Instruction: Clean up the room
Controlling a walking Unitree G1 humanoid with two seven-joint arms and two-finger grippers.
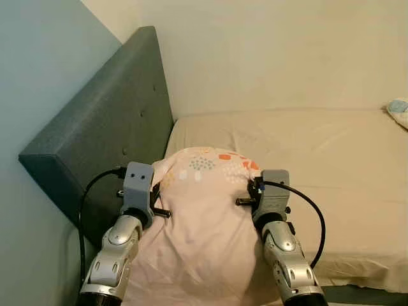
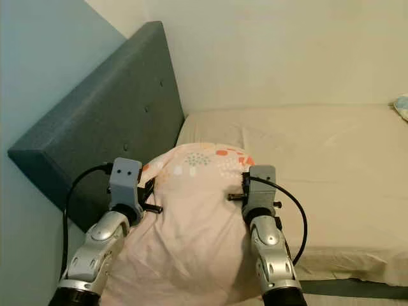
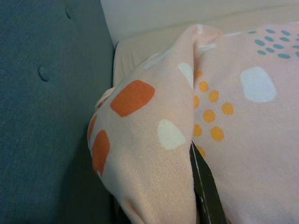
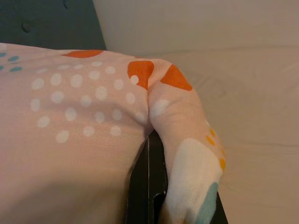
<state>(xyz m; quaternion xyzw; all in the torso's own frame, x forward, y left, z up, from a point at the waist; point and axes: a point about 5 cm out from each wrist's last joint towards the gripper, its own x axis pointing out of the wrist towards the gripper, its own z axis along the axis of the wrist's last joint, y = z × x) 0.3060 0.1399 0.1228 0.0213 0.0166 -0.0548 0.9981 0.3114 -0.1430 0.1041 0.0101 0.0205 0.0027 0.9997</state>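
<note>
A pale pink pillow with orange, white and teal spots lies lengthwise between my two arms, its far end over the head of the bed. My left gripper is shut on the pillow's left edge. In the left wrist view a fold of spotted cloth bunches over a black finger. My right gripper is shut on the pillow's right edge. In the right wrist view the cloth wraps over a black finger. The pillow hides the fingertips in the eye views.
A dark grey-green buttoned headboard stands at the left, close by my left arm, against a blue-grey wall. The cream sheet stretches to the right. A white pillow with a light blue patch lies at the bed's far right edge.
</note>
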